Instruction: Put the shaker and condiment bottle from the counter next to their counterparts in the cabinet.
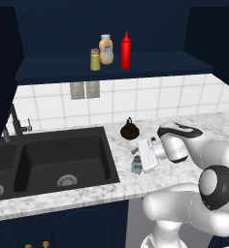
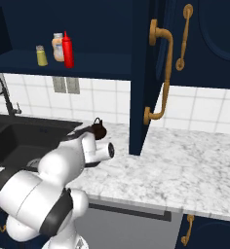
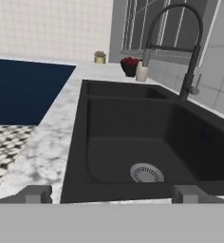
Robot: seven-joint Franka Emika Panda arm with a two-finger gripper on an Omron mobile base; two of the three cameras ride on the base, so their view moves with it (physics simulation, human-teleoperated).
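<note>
The navy cabinet (image 1: 111,72) shelf already carries the red condiment bottle (image 1: 125,51) beside the peach bottle (image 1: 106,49) and yellow-green shaker (image 1: 95,59). On the worktop (image 1: 136,181), the pincer (image 1: 137,159) stands wide open around the pale shaker (image 1: 136,166), beside the sink (image 1: 63,162).

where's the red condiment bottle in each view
Left base view: the condiment bottle stands upper centre on the cabinet shelf, right of the peach-orange bottle.
Right base view: upper left on the same shelf, again just right of the peach-orange bottle.
Hand view: not in it; that one looks across the black sink.
Shared landmark: the black sink.
</note>
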